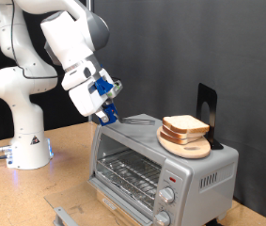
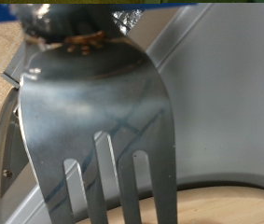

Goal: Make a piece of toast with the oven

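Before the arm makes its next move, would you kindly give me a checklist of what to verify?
1. The slotted spatula is gripped in the end effector: ok.
2. The slices of bread lie on the round board atop the oven: ok.
3. The oven front is open, with the wire rack showing: ok.
4. The spatula has reached the bread: not ok, it is apart from it, towards the exterior view's left.
5. The setting of the knobs: cannot tell.
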Robot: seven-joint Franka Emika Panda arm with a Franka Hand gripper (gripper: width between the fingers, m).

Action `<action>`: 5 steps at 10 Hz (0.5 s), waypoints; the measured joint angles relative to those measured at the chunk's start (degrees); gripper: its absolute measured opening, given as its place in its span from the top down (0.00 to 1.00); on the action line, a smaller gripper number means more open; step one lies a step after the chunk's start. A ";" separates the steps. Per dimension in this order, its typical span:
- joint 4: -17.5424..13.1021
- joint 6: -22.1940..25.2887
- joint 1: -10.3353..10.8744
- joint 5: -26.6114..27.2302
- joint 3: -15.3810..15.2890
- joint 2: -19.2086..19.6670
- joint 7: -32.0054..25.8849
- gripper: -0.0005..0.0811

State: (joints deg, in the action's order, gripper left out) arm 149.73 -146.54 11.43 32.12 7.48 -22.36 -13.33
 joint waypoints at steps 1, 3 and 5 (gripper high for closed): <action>-0.17 -0.05 0.00 -0.02 -0.44 0.46 0.31 0.55; -0.62 -0.51 0.01 0.02 -1.19 1.45 0.74 0.55; -0.74 -1.31 0.30 1.10 -1.41 1.68 0.68 0.55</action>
State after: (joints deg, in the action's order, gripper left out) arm 149.00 -147.85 11.74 33.22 6.08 -20.67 -12.65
